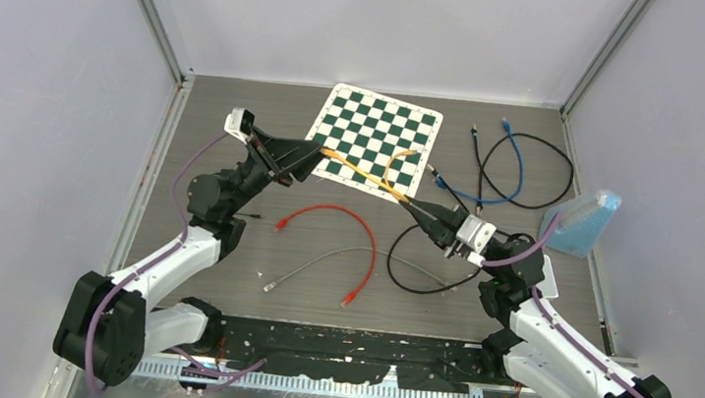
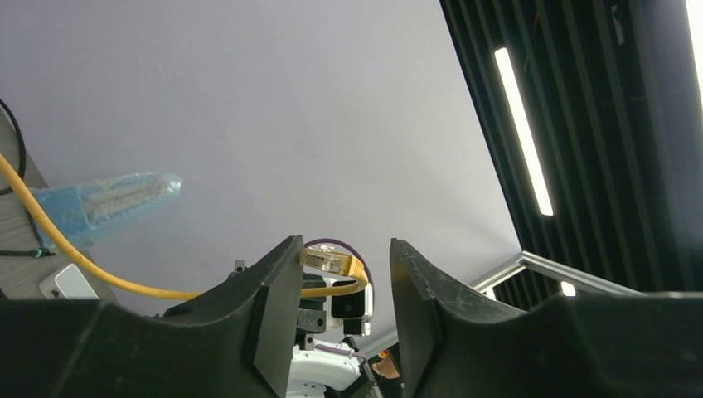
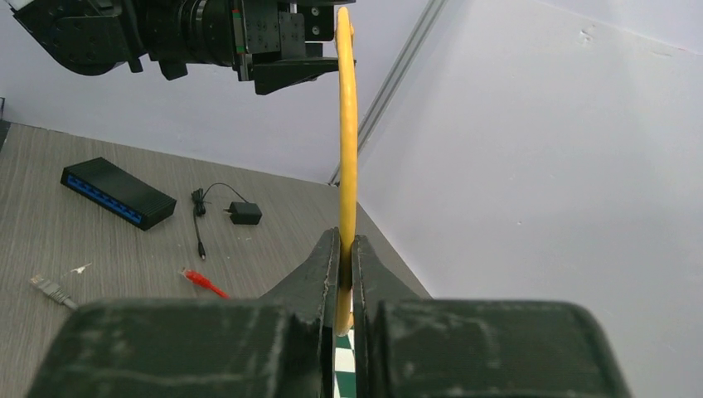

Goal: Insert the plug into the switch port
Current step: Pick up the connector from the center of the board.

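Pincer states were as follows. The right pincer (image 3: 346, 245) was clamped shut on the yellow cable (image 3: 346, 124) partway along its run, so that the length ahead of it was held taut and clear of the surface (image 1: 231, 97). The left pincer (image 2: 341, 249) stood with its jaws apart around the plug (image 2: 332, 260) at the cable's end. The plug lay close to one side, with a visible gap to the other, so no grip on it was established. This arrangement appeared to serve a handover: one arm steadied the cable so that the other could take the plug squarely.

The cable spanned the air between the two arms, above the near edge of the chequered mat (image 1: 375, 132). The switch (image 3: 116, 195) sat flat on the surface on the left arm's side, its row of blue ports exposed, well apart from the plug. A red cable (image 1: 371, 255) and a grey cable (image 1: 322, 258) lay loose on the surface between the arms. Insertion had not yet begun; a firm hold on the plug was judged the prerequisite.
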Controlling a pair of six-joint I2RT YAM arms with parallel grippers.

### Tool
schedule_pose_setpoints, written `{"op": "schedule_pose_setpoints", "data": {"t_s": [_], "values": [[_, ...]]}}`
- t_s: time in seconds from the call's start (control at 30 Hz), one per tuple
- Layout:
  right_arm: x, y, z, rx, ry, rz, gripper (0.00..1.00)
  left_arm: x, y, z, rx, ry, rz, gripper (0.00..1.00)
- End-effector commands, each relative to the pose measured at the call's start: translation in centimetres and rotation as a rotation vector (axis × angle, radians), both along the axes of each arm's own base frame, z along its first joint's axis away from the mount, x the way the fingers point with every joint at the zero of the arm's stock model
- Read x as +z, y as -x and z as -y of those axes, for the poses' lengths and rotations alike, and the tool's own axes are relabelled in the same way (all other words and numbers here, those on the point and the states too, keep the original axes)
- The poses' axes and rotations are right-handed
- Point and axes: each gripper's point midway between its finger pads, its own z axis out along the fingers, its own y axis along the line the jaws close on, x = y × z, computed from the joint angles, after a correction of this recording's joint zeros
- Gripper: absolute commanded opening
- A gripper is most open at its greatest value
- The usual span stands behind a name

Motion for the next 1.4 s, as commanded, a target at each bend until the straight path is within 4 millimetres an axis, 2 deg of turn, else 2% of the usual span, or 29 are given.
{"op": "schedule_pose_setpoints", "data": {"t_s": [0.0, 0.27, 0.33, 0.4, 0.43, 0.5, 0.57, 0.6, 0.63, 0.67, 0.7, 0.73, 0.77, 0.8, 0.83, 0.87, 0.9, 1.1, 1.27, 1.37], "values": [[0.9, 0.9, 0.2, 0.020, -0.037, 0.030, 0.05, 1.5, 0.9, -0.3, 0.006, 0.031, 0.092, 0.41], [-0.2, 0.6, 0.3, 0.008, -0.039, -0.013, 0.06, 0.7, 0.7, 0.0, 0.021, -0.012, 0.111, 0.12], [-0.4, 0.5, 0.3, 0.003, -0.035, -0.024, 0.12, 0.3, 0.6, 0.1, 0.026, -0.033, 0.115, 0.06], [-0.7, 0.2, 0.3, 0.001, -0.034, -0.073, 0.26, -0.4, 0.3, 0.4, 0.036, -0.077, 0.127, 0.00], [-0.9, -0.2, 0.4, -0.012, -0.036, -0.112, 0.35, -1.0, 0.1, 0.6, 0.046, -0.111, 0.129, 0.00], [-1.0, -0.9, 0.5, -0.032, -0.048, -0.231, 0.46, -1.9, -0.2, 0.9, 0.065, -0.176, 0.158, 0.00], [-0.7, -1.6, 0.6, -0.050, -0.055, -0.369, 0.52, -2.4, -0.4, 1.2, 0.080, -0.237, 0.214, 0.00], [-0.3, -1.8, 0.5, -0.054, -0.052, -0.464, 0.53, -2.6, -0.4, 1.3, 0.086, -0.265, 0.251, 0.00], [2.0, -1.8, 0.5, -0.048, -0.071, -0.473, 0.57, -2.7, -0.4, 1.4, 0.091, -0.291, 0.285, 0.00], [0.9, -1.8, 0.2, -0.043, -0.045, -0.583, 0.59, -2.7, -0.3, 1.5, 0.094, -0.312, 0.319, 0.00], [2.9, -1.7, 0.0, -0.023, -0.070, -0.611, 0.63, -2.9, -0.2, 1.7, 0.097, -0.343, 0.362, 0.00], [2.4, -1.7, -0.1, -0.023, -0.055, -0.678, 0.66, -2.9, -0.1, 1.8, 0.099, -0.366, 0.400, 0.00], [3.9, -1.8, -0.5, -0.005, -0.084, -0.720, 0.67, -3.1, -0.1, 2.0, 0.098, -0.389, 0.431, 0.00], [3.6, -2.0, -0.7, -0.007, -0.079, -0.779, 0.68, -3.3, -0.2, 2.1, 0.098, -0.416, 0.452, 0.00], [4.5, -2.5, -1.1, 0.006, -0.103, -0.837, 0.68, -3.7, -0.3, 2.2, 0.095, -0.444, 0.461, 0.00], [4.3, -2.6, -1.4, 0.006, -0.100, -0.895, 0.68, -3.9, -0.3, 2.3, 0.095, -0.466, 0.484, 0.00], [4.8, -2.8, -2.1, 0.037, -0.117, -0.964, 0.68, -4.0, -0.2, 2.4, 0.094, -0.483, 0.508, 0.00], [5.7, -1.4, -6.0, 0.337, -0.116, -1.176, 0.60, -3.7, 0.8, 2.7, 0.058, -0.519, 0.607, 0.00], [3.9, -1.5, -7.6, 0.388, -0.043, -1.169, 0.60, -3.5, 1.4, 3.1, 0.005, -0.514, 0.619, 0.00], [2.4, -1.8, -8.4, 0.402, -0.005, -1.186, 0.66, -3.7, 1.6, 3.1, -0.002, -0.518, 0.617, 0.00]]}}
